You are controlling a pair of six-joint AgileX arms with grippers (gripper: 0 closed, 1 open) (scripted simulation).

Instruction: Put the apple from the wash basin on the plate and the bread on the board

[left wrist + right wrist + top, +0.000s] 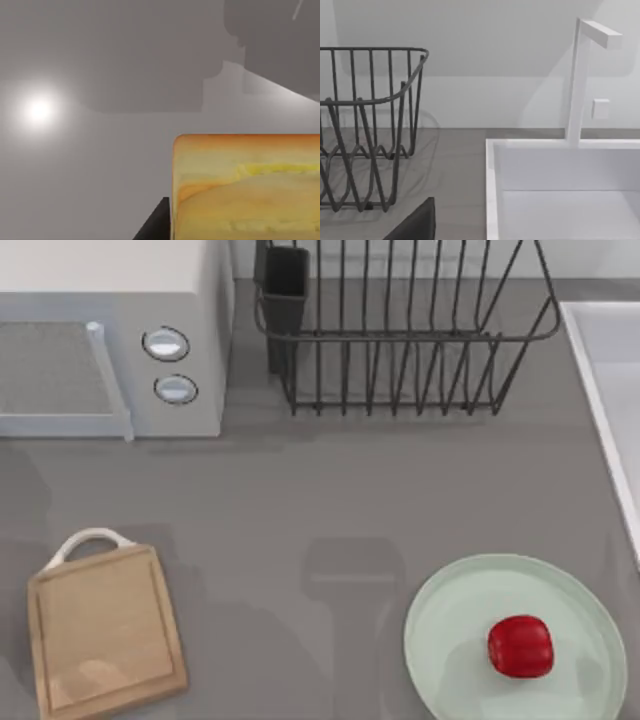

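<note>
At the table's left, rectangular light-wood cutting board (105, 630) with white loop handle, bare on top. Close before the left wrist camera, thick toasted bread slice (247, 187), orange-brown and pale yellow, beside a dark finger (152, 225) of the left gripper; whether clamped on it, cannot tell. Further right, glossy red apple (520, 646) resting on the round mint-green plate (450, 640). At the far right, white wash basin (605, 370). Right gripper's spread: cannot tell.
</note>
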